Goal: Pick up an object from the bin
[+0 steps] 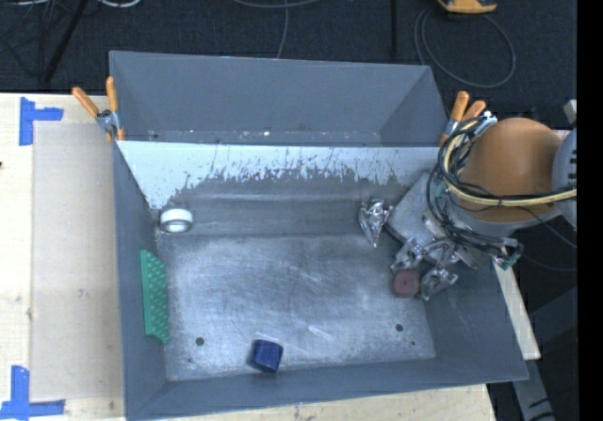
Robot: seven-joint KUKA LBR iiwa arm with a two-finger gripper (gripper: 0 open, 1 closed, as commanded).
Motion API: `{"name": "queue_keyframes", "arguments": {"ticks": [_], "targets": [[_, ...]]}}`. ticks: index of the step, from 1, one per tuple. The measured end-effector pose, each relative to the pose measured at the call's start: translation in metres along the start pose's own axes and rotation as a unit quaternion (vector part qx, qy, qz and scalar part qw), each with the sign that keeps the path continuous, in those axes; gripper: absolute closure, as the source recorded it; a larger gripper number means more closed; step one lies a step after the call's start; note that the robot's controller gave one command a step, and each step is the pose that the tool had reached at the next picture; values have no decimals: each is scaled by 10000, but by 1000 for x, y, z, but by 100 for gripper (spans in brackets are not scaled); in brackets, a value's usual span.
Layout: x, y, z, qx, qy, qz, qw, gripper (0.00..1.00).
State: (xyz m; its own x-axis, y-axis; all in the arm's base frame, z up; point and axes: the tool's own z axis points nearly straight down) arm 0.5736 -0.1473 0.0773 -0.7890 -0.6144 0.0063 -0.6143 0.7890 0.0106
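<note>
Against the bin's right wall [466, 334], claw [422, 270] low at a small brownish-red disc [406, 284]; apart or together, cannot tell. Risks scraping the sloped wall, pushing the disc aside, or snagging the crumpled silver piece [374, 218] nearby.

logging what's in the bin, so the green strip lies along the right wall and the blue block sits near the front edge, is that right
Not quite. The camera view shows the green strip lying along the left wall of the bin, not the right. The blue block does sit near the front edge.
</note>
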Motion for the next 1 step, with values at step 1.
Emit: {"name": "queue_keyframes", "arguments": {"ticks": [1], "targets": [[-5, 7, -150, 83, -63, 98, 9999, 100]]}}
